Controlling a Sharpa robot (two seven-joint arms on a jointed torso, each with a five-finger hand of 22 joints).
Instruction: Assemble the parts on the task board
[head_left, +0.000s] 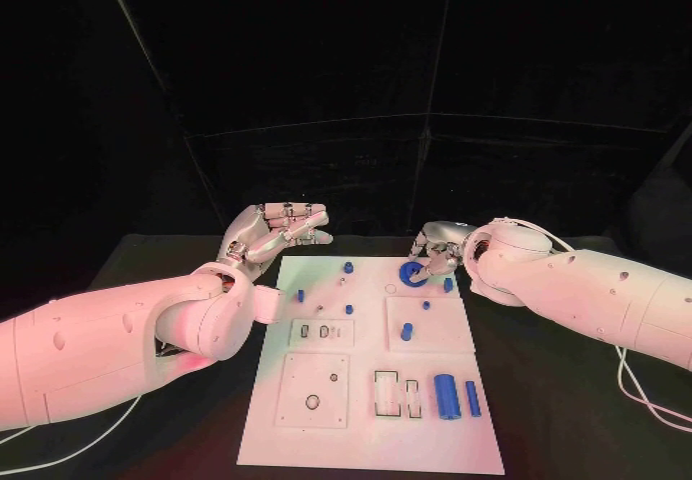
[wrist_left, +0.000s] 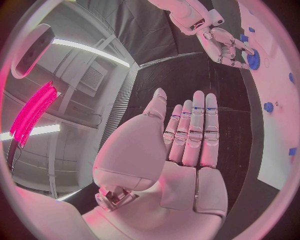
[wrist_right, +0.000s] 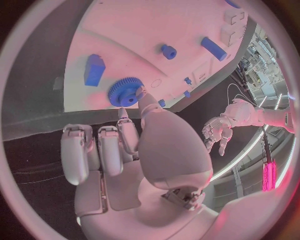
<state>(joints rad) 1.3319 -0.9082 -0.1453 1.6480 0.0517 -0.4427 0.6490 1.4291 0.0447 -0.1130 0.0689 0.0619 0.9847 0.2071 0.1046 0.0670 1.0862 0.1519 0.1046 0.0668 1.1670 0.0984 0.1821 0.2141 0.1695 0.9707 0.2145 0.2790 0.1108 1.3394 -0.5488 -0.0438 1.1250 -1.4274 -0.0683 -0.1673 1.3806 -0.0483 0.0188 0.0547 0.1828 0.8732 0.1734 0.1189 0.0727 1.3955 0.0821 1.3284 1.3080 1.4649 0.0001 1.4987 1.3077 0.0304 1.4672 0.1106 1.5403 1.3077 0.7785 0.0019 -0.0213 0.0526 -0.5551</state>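
Note:
The white task board lies in the middle of the black table. My right hand is at the board's far edge and pinches a blue gear by its hub between the thumb and a finger; the gear sits low over the board, and the left wrist view also shows it at the right hand's fingertips. My left hand hovers off the board's far left corner, palm sideways, fingers straight and holding nothing.
Small blue pegs stand on the board's far half. Two blue cylinders lie near its front right, beside rectangular slots. A blue block lies close to the gear. Black table surrounds the board.

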